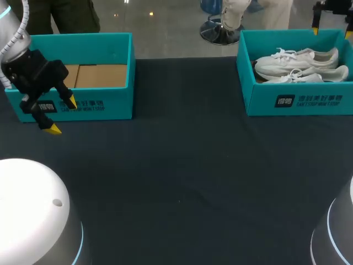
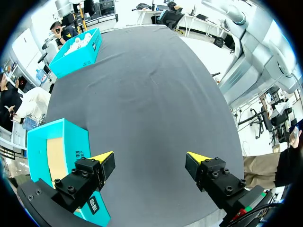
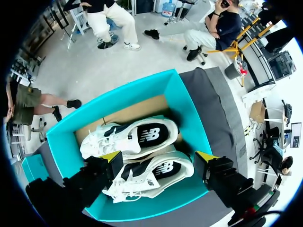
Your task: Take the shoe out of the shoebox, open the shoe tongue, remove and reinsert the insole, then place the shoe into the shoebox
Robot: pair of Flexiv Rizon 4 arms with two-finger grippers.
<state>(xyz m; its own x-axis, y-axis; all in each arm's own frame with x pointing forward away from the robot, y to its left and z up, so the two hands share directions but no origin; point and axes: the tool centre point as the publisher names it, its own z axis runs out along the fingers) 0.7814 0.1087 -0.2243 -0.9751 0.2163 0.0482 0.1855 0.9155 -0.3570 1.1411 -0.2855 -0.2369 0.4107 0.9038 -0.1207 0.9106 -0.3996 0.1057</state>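
White lace-up sneakers [image 1: 300,65], a pair with dark side logos, stand upright next to each other in the teal cardboard shoebox [image 1: 298,99] at the far right of the dark-clothed worktop [image 1: 187,165]; that fits either shoes waiting to come out or a shoe already put back, can't say which from this; right hand [image 3: 158,163] hangs right above that box, yellow-tipped fingers spread wide on either side of the nearer sneaker [image 3: 156,175], gripping nothing; left hand [image 1: 60,115] sits over at the far left by the front wall of a second teal box [image 1: 77,105] showing only its brown cardboard floor, fingers also apart and empty; handling-wise I'd guess these are light, with a soft mesh upper that squashes and a stiffer sole and heel; laces look floppy and could snag; I'd pinch across the midfoot or at the heel collar, not the tongue.
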